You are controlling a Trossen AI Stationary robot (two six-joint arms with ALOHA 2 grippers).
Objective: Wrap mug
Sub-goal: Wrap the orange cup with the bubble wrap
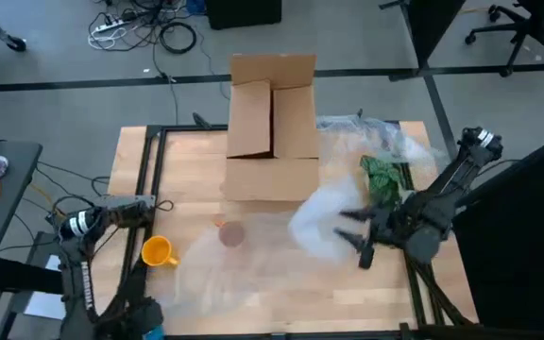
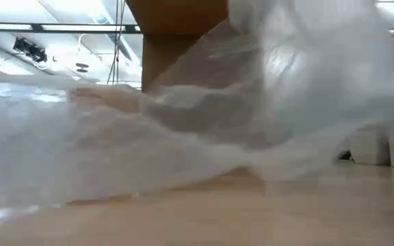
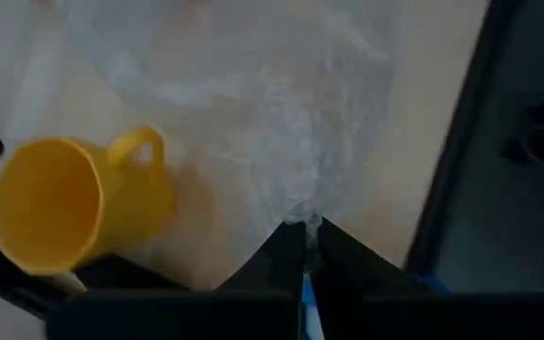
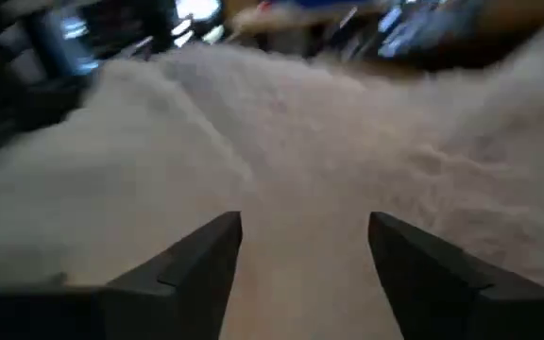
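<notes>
The yellow mug stands upright at the table's near left, its mouth facing up, and no gripper touches it. A clear plastic sheet is spread over the table's middle and billows up at its right part. My left gripper sits at the near-left edge, shut on the sheet. My right gripper stands open at the sheet's raised right side, its fingers apart with plastic in front of them. My left gripper pinches the plastic sheet between its two shut fingers at the sheet's near-left edge. It comes from the table's near-left side, pointing low across the table. The sheet spreads away from the fingers over the wood. My right gripper: whether it touches the sheet cannot be told.
An open cardboard box stands at the far middle. More crumpled plastic and a green thing lie at the far right. A brown round thing sits at the sheet's middle. Black frame rails run along the table's left.
</notes>
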